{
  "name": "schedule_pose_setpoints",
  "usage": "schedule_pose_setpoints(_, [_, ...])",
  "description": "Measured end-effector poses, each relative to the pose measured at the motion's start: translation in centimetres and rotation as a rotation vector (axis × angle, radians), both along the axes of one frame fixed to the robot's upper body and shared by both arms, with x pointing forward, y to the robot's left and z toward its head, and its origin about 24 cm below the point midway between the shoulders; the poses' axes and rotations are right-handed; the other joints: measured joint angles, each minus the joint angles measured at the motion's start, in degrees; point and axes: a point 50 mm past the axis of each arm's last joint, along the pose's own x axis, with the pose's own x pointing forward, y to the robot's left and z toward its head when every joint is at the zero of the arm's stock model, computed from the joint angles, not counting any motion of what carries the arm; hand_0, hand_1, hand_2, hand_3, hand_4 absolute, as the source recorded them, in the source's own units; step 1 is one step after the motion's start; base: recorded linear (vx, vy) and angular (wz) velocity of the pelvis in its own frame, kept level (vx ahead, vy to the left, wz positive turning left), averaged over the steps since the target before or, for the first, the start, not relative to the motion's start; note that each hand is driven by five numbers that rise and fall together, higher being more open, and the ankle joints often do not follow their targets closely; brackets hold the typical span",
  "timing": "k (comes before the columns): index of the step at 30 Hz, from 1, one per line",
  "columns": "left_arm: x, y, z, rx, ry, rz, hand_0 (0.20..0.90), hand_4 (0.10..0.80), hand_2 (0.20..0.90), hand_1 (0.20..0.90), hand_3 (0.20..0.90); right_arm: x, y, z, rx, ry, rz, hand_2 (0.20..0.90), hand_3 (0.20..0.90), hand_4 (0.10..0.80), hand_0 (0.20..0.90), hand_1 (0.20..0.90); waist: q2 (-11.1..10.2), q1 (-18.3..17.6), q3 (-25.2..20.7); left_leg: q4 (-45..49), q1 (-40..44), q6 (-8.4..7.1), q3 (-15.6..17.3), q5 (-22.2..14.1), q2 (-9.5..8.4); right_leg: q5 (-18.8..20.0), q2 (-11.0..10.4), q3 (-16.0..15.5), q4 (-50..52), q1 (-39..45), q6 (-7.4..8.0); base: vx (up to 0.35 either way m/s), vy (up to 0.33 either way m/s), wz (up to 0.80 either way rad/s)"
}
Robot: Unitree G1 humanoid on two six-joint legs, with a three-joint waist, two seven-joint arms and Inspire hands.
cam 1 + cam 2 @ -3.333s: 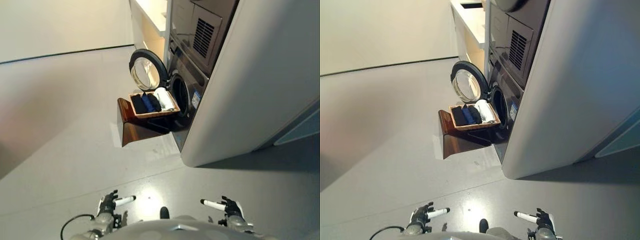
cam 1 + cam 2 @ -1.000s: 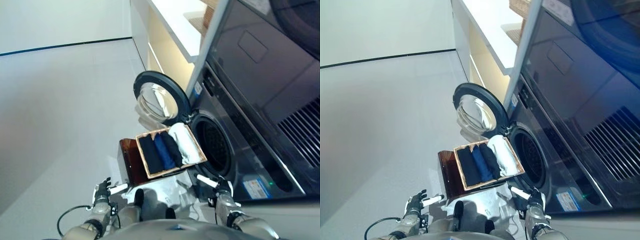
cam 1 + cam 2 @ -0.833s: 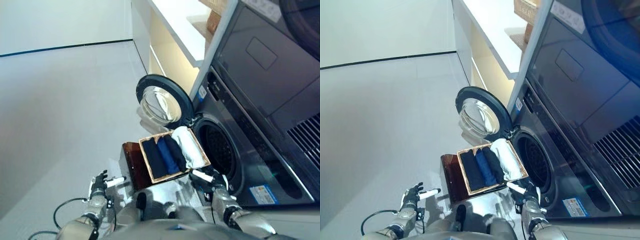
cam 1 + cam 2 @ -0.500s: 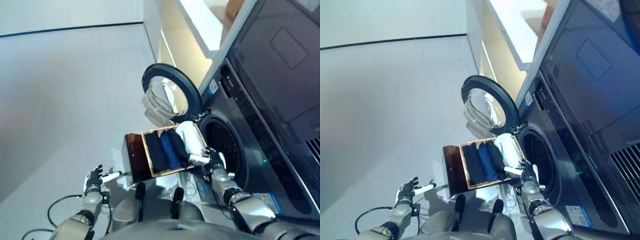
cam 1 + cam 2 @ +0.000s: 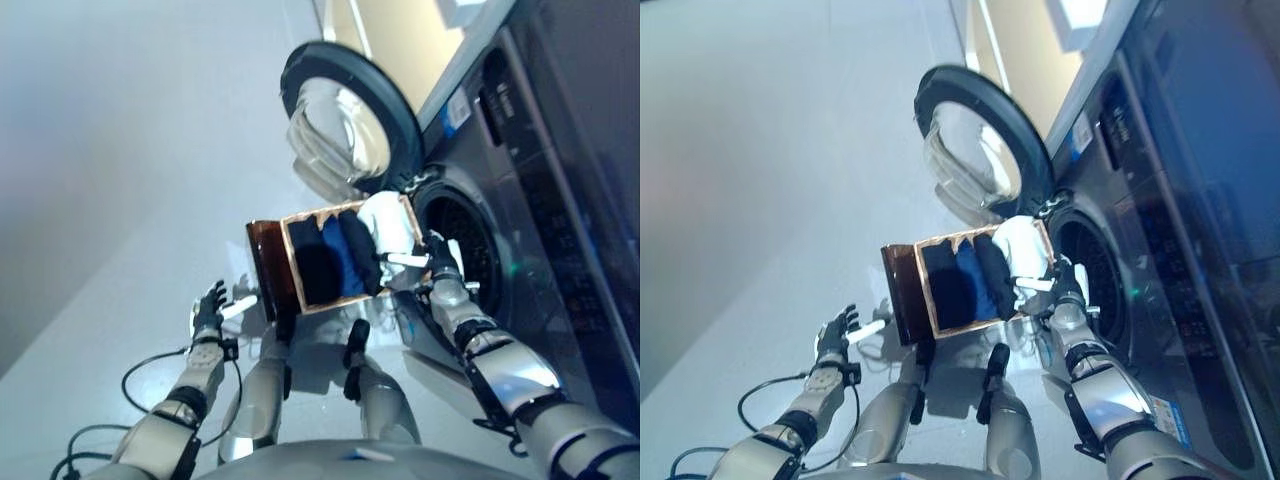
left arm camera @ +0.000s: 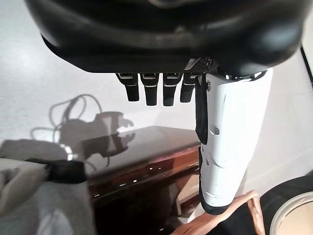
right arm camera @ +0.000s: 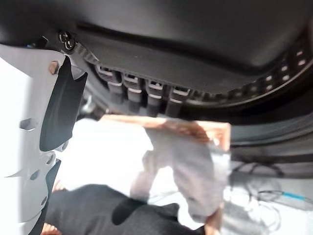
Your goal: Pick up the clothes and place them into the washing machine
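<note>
Several soft, light clothes [image 5: 345, 258] are lying folded in the basket [image 5: 290, 262]; the right hand [image 5: 1068, 290], fingers relaxed apart, is nearing the white piece [image 5: 1025, 245], likely best pinched mid-fold.

Two head cameras look steeply down from slightly offset spots, both showing the washer [image 5: 470, 240], its open door [image 5: 985, 150] and the basket [image 5: 335, 258]. Each wrist camera looks along its own hand from very close, and both catch the basket's rim.

R hand [image 5: 437, 262] has moved down to basket [image 5: 290, 258] edge, over white cloth [image 5: 388, 222].
</note>
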Motion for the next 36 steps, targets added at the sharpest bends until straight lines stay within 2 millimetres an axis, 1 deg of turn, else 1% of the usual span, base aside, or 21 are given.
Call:
schedule_pose_setpoints(1, [1.2, -0.2, 1.7, -0.005, -0.096, 0.004, 0.9, 0.8, 0.9, 0.9, 0.9, 1.2, -0.3, 1.8, -0.031, -0.043, 0.0, 0.9, 0.9, 0.8, 0.9, 0.9, 0.15, 0.08, 0.93, 4.51, -3.74, -0.14, -0.25, -1.75, -0.46, -1.75, -0.66, 0.22, 4.41, -3.76, -0.07, -0.083, 0.03, 0.07])
schedule_pose_setpoints(2, [2.5, -0.6, 3.4, -0.01, -0.193, -0.012, 0.9, 0.8, 0.9, 0.9, 0.9, 2.2, -1.3, 3.9, -0.067, -0.096, -0.024, 0.9, 0.9, 0.8, 0.9, 0.9, 0.65, 0.56, 2.76, 7.15, -5.87, 0.2, -0.4, -2.67, -0.7, -2.74, -1.07, 0.52, 7.28, -5.9, -0.12, -0.009, 0.018, 0.09])
schedule_pose_setpoints(3, [3.2, -0.8, 4.2, -0.015, -0.231, -0.018, 0.9, 0.8, 0.9, 0.9, 0.9, 2.5, -1.8, 4.7, -0.082, -0.118, -0.04, 0.9, 0.9, 0.8, 0.9, 0.9, 0.94, 0.99, 3.38, 7.68, -6.63, 0.21, -0.46, -2.66, -0.95, -2.8, -1.2, 0.53, 8.0, -6.66, -0.17, -0.018, 0.028, 0.13])
schedule_pose_setpoints(4, [3.9, -1.1, 5.6, -0.029, -0.302, -0.017, 0.9, 0.8, 0.9, 0.9, 0.9, 3.0, -2.5, 6.0, -0.101, -0.141, -0.063, 0.9, 0.9, 0.8, 0.9, 0.9, 1.19, 1.29, 3.98, 8.6, -7.95, 0.19, -0.48, -2.67, -1.05, -3.22, -1.49, 0.55, 9.32, -8.04, -0.25, -0.014, 0.038, 0.11])
schedule_pose_setpoints(6, [3.8, -1.0, 6.6, -0.047, -0.36, -0.001, 0.9, 0.8, 0.9, 0.9, 0.9, 3.5, -2.7, 7.0, -0.119, -0.157, -0.073, 0.9, 0.9, 0.8, 0.9, 0.9, 1.18, 1.45, 4.35, 9.64, -8.66, 0.28, -0.43, -3.11, -1.35, -4.04, -1.99, 0.99, 11.11, -9.2, -0.16, -0.006, 0.024, 0.04])
schedule_pose_setpoints(7, [3.6, -1.1, 7.6, -0.061, -0.431, -0.003, 0.9, 0.8, 0.9, 0.9, 0.9, 3.7, -3.3, 7.8, -0.155, -0.171, -0.095, 0.9, 0.9, 0.8, 0.9, 0.9, 1.17, 2.01, 4.42, 11.03, -9.74, 0.11, -0.28, -3.94, -1.52, -4.64, -2.11, 1.81, 12.15, -10.49, -0.04, 0.017, 0.051, -0.17])
schedule_pose_setpoints(8, [3.5, -1.2, 8.1, -0.069, -0.47, -0.004, 0.9, 0.8, 0.9, 0.9, 0.9, 3.8, -3.9, 8.6, -0.185, -0.185, -0.115, 0.9, 0.9, 0.8, 0.9, 0.9, 1.22, 2.53, 4.46, 12.14, -10.9, 0.28, 0.3, -4.37, -1.52, -4.68, -2.11, 2.49, 13.02, -11.76, -0.02, 0.022, 0.063, -0.16])
schedule_pose_setpoints(9, [3.4, -1.0, 8.2, -0.063, -0.475, 0.004, 0.9, 0.8, 0.9, 0.9, 0.9, 3.9, -4.1, 9.0, -0.203, -0.194, -0.119, 0.9, 0.9, 0.8, 0.9, 0.9, 1.45, 2.55, 4.51, 12.87, -11.66, 0.56, 0.27, -4.42, -1.84, -4.58, -2.12, 2.56, 13.12, -12.27, 0.08, 0.022, 0.063, -0.1])
schedule_pose_setpoints(12, [3.1, -0.4, 8.0, -0.042, -0.465, 0.018, 0.9, 0.8, 0.9, 0.9, 0.9, 3.9, -4.2, 9.3, -0.24, -0.196, -0.119, 0.9, 0.9, 0.8, 0.9, 0.9, 1.44, 2.43, 4.49, 13.96, -12.92, 0.75, 0.72, -4.98, -1.85, -4.77, -2.39, 3.1, 13.41, -13.5, -0.11, 0.011, 0.051, -0.06])
schedule_pose_setpoints(14, [2.7, -0.4, 8.3, -0.05, -0.483, 0.022, 0.9, 0.8, 0.9, 0.9, 0.9, 3.9, -4.6, 9.5, -0.277, -0.173, -0.123, 0.9, 0.9, 0.8, 0.9, 0.9, 1.43, 2.54, 4.45, 13.95, -14.26, 1.0, 1.96, -4.97, -2.18, -4.3, -2.73, 4.13, 13.36, -15.3, 0.6, 0.013, 0.036, -0.17])
schedule_pose_setpoints(16, [2.4, -0.4, 8.4, -0.056, -0.491, 0.025, 0.9, 0.8, 0.9, 0.9, 0.9, 3.8, -4.8, 9.4, -0.287, -0.16, -0.127, 0.9, 0.9, 0.8, 0.9, 0.9, 1.46, 2.5, 4.43, 13.96, -14.76, 1.18, 2.32, -4.96, -2.26, -3.93, -2.76, 4.52, 13.16, -15.75, 0.79, 0.025, 0.017, -0.09])
schedule_pose_setpoints(18, [2.2, -0.4, 8.2, -0.058, -0.486, 0.027, 0.9, 0.8, 0.9, 0.9, 0.9, 3.3, -5.2, 8.7, -0.296, -0.111, -0.149, 0.9, 0.9, 0.8, 0.9, 0.9, 1.49, 2.61, 4.44, 13.91, -14.94, 1.57, 2.46, -4.92, -2.43, -3.22, -2.86, 4.76, 12.67, -15.69, 1.06, 0.039, 0.024, -0.02])
schedule_pose_setpoints(19, [2.2, -0.4, 8.4, -0.06, -0.493, 0.031, 0.9, 0.8, 0.9, 0.9, 0.9, 3.3, -5.3, 8.6, -0.307, -0.104, -0.149, 0.9, 0.9, 0.8, 0.9, 0.9, 1.49, 2.59, 4.43, 13.89, -14.94, 1.7, 2.47, -4.84, -2.51, -3.09, -2.92, 4.78, 12.65, -15.69, 1.25, 0.0, 0.0, 0.0])
schedule_pose_setpoints(24, [2.3, -0.8, 9.6, -0.079, -0.553, 0.028, 0.9, 0.8, 0.9, 0.9, 0.9, 3.2, -5.3, 8.6, -0.345, -0.106, -0.152, 0.9, 0.9, 0.8, 0.9, 0.9, 1.87, 2.92, 4.24, 13.21, -15.02, 1.87, 2.43, -4.71, -2.59, -3.09, -3.0, 4.65, 11.96, -15.74, 1.26, 0.0, 0.0, 0.0])
schedule_pose_setpoints(26, [2.2, -1.3, 10.8, -0.101, -0.608, 0.024, 0.9, 0.8, 0.9, 0.9, 0.9, 3.0, -5.7, 8.6, -0.369, -0.099, -0.173, 0.9, 0.9, 0.8, 0.9, 0.9, 2.66, 3.14, 3.77, 12.13, -15.49, 1.85, 2.43, -4.42, -2.85, -3.23, -3.35, 4.59, 11.76, -16.64, 1.08, 0.004, 0.011, 0.03])
schedule_pose_setpoints(27, [2.2, -1.4, 11.1, -0.107, -0.623, 0.018, 0.9, 0.8, 0.9, 0.9, 0.9, 2.9, -6.0, 8.6, -0.377, -0.094, -0.18, 0.9, 0.9, 0.8, 0.9, 0.9, 3.25, 3.2, 3.48, 12.06, -16.03, 1.94, 2.36, -4.33, -2.95, -3.16, -3.43, 4.55, 11.67, -17.05, 1.19, 0.008, 0.01, 0.05])
schedule_pose_setpoints(28, [2.2, -1.4, 11.1, -0.107, -0.623, 0.018, 0.9, 0.8, 0.9, 0.9, 0.9, 2.9, -6.0, 8.6, -0.377, -0.094, -0.18, 0.9, 0.9, 0.8, 0.9, 0.9, 3.25, 3.2, 3.48, 12.06, -16.03, 1.94, 2.36, -4.33, -2.95, -3.16, -3.43, 4.55, 11.67, -17.05, 1.19, 0.016, 0.015, 0.04])
schedule_pose_setpoints(29, [2.3, -1.6, 11.7, -0.115, -0.648, 0.017, 0.9, 0.8, 0.9, 0.9, 0.9, 2.6, -6.4, 8.5, -0.392, -0.071, -0.19, 0.9, 0.9, 0.8, 0.9, 0.9, 4.38, 3.66, 2.93, 11.67, -16.83, 2.27, 2.36, -3.83, -3.18, -2.91, -3.6, 4.51, 11.67, -18.06, 1.58, 0.0, 0.0, 0.0])
schedule_pose_setpoints(32, [2.4, -1.8, 12.6, -0.124, -0.687, 0.019, 0.9, 0.8, 0.9, 0.9, 0.9, 2.3, -6.9, 8.2, -0.4, -0.056, -0.208, 0.9, 0.9, 0.8, 0.9, 0.9, 6.01, 4.22, 2.6, 10.75, -17.31, 2.42, 2.17, -3.29, -3.35, -2.81, -3.89, 3.79, 11.72, -18.7, 1.73, 0.017, 0.009, 0.1])
schedule_pose_setpoints(35, [2.4, -2.0, 12.9, -0.117, -0.698, 0.014, 0.9, 0.8, 0.9, 0.9, 0.9, 2.1, -7.2, 8.4, -0.416, -0.068, -0.236, 0.9, 0.9, 0.8, 0.9, 0.9, 6.42, 4.41, 2.51, 10.49, -17.38, 2.4, 1.9, -3.25, -3.39, -3.0, -3.94, 3.69, 11.71, -18.78, 1.67, 0.09, -0.007, 0.06])
schedule_pose_setpoints(36, [2.4, -2.0, 12.9, -0.118, -0.701, 0.014, 0.9, 0.8, 0.9, 0.9, 0.9, 2.1, -7.3, 8.4, -0.429, -0.066, -0.234, 0.9, 0.9, 0.8, 0.9, 0.9, 6.44, 4.26, 2.5, 10.41, -17.49, 1.79, 1.65, -3.65, -3.5, -3.8, -4.07, 3.64, 12.02, -18.9, 1.72, 0.122, -0.003, 0.12])
